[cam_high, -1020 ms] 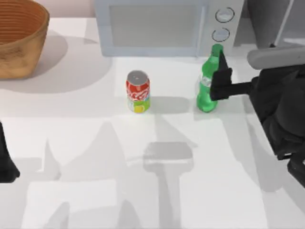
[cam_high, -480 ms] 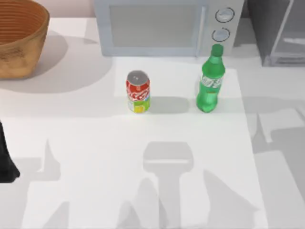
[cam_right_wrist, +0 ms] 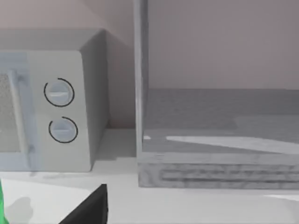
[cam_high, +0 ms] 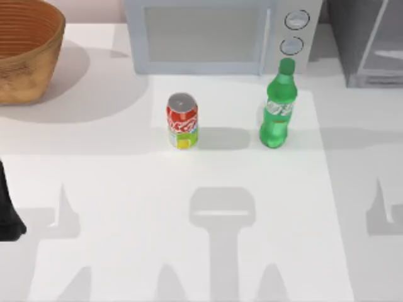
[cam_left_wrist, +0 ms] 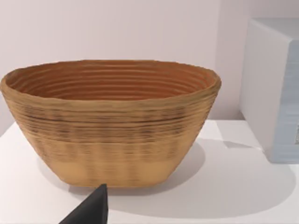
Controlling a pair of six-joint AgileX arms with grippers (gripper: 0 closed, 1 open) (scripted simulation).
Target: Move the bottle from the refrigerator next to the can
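Bottle (cam_high: 278, 112) upright right of can (cam_high: 182, 121), unmoved since right arm withdrew, jaws' state cannot tell

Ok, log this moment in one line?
bottle: upright on table, free | can: to its left, apart | left arm: parked, table's left edge
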